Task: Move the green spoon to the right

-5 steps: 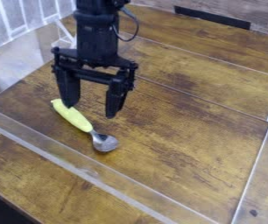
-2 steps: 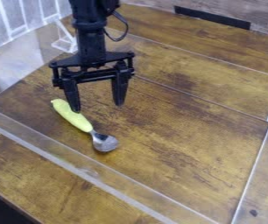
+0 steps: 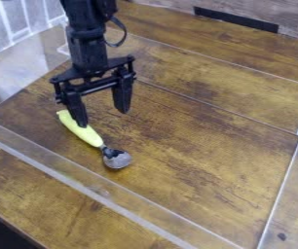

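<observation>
My gripper (image 3: pixel 94 100) points straight down with its two black fingers (image 3: pixel 123 96) spread wide apart, and I see nothing caught between them. From my camera it hangs over the yellow-green handle end of the green spoon (image 3: pixel 86 133), the left finger low beside the handle's far tip and the right finger off to the right of it; I can't tell from this angle whether either finger touches the handle or the wood. The spoon lies flat on the wooden table (image 3: pixel 204 126), handle toward the upper left, shiny metal bowl toward the lower right, just short of the clear plastic barrier (image 3: pixel 138 208) that crosses the tabletop in front of it. The black arm (image 3: pixel 84 29) rises to the top edge of view.
</observation>
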Available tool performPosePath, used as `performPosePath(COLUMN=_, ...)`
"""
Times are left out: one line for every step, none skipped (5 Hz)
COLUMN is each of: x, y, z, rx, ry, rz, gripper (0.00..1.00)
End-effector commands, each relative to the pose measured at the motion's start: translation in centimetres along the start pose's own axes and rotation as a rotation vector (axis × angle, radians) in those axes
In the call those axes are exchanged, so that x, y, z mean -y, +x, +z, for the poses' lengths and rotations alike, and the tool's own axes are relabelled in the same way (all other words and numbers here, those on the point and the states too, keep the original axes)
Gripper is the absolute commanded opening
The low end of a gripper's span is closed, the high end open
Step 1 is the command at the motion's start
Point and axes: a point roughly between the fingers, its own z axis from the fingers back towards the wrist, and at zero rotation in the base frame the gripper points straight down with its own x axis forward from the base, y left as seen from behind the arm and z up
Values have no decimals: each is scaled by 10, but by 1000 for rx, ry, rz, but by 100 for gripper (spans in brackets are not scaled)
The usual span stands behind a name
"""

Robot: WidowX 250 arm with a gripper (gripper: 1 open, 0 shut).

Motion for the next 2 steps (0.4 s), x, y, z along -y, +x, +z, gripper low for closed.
performPosePath(x=-8, y=7, z=-1, rx=20, ry=-29, rz=23, gripper=100)
performPosePath(x=-13, y=10, z=-12, rx=10, ry=-25, rz=7, gripper=100)
